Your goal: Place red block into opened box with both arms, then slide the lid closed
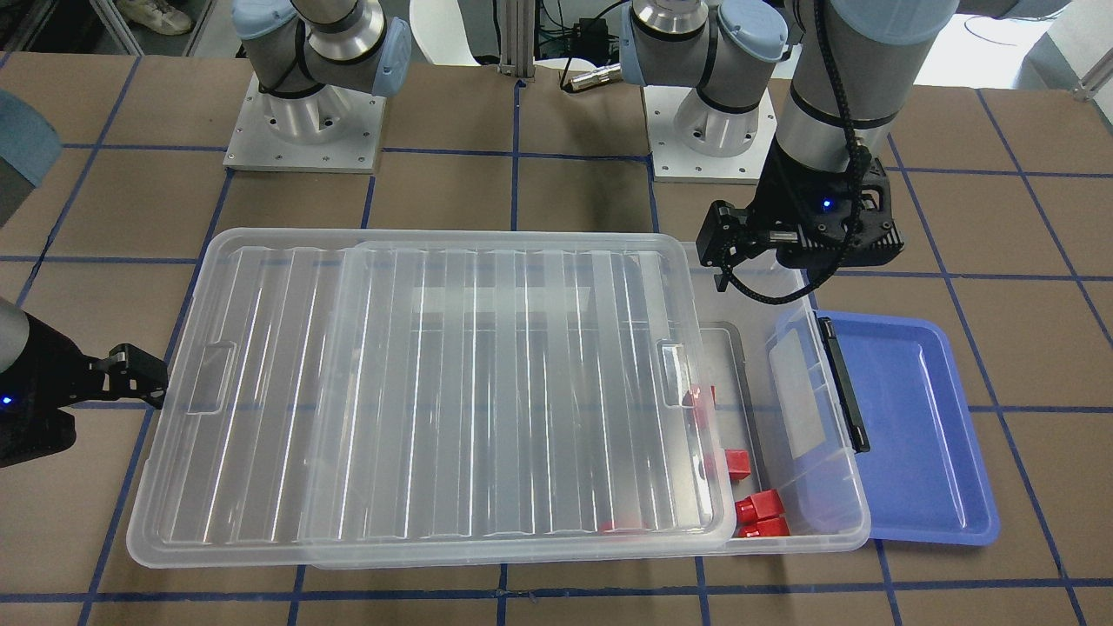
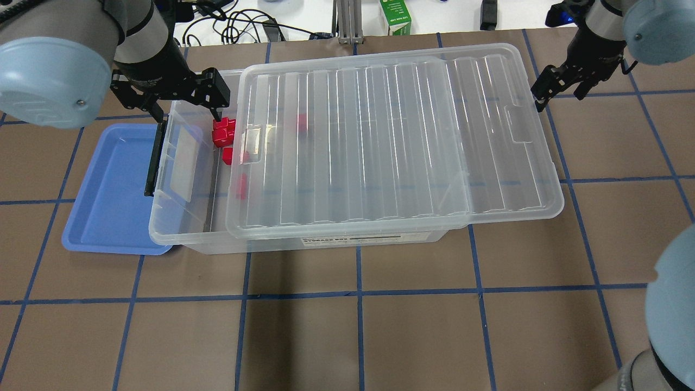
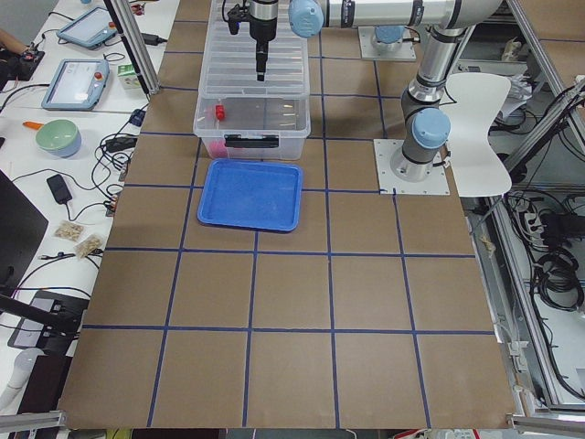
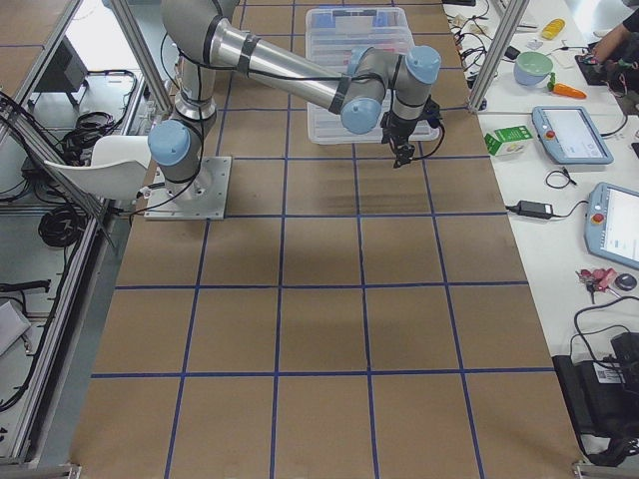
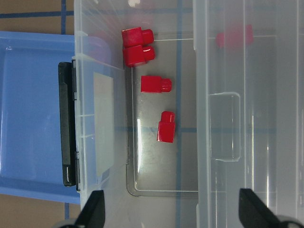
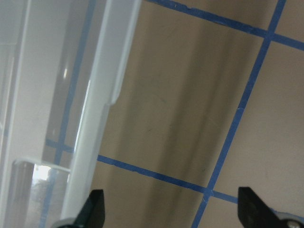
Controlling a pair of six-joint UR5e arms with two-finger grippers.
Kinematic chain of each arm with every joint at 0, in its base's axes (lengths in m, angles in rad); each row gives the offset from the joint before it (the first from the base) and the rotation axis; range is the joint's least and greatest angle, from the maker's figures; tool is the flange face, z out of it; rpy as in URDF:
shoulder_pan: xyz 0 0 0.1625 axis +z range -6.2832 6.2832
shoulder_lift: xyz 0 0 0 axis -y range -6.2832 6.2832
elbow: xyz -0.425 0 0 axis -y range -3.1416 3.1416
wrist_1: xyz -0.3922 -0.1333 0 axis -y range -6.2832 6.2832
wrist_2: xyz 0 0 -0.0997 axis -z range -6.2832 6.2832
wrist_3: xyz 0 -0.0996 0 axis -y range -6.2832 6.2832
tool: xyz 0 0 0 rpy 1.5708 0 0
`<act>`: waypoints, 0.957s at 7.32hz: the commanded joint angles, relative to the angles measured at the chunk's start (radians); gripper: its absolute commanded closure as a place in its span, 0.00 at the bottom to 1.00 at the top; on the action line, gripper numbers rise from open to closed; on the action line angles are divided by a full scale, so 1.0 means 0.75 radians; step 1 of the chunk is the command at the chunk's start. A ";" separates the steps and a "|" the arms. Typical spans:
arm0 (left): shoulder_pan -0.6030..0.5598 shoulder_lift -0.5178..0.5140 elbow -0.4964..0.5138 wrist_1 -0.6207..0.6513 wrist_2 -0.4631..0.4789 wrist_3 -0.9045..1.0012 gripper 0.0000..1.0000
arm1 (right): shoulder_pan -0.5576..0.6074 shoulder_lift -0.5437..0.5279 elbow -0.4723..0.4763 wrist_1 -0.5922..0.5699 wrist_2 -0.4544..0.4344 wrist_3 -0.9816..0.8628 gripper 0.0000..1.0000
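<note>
Five red blocks (image 5: 156, 84) lie in the left end of the box (image 2: 190, 240); with left end effector (image 2: 188, 107) and right end effector (image 2: 559, 95) both spread empty, we fear a far-corner push skewing and jamming the lid (image 2: 380, 136).

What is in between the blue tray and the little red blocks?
The box has its clear end wall there, and the black bar runs along it. That wall separates the blue tray from the red blocks. The left wrist view shows it best.
</note>
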 commanded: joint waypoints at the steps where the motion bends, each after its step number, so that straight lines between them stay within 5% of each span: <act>1: 0.000 0.000 -0.001 0.000 0.000 0.000 0.00 | 0.027 -0.002 0.006 0.016 -0.001 0.042 0.00; 7: 0.000 0.000 -0.003 0.000 0.002 0.000 0.00 | 0.177 -0.011 0.006 0.028 0.001 0.296 0.00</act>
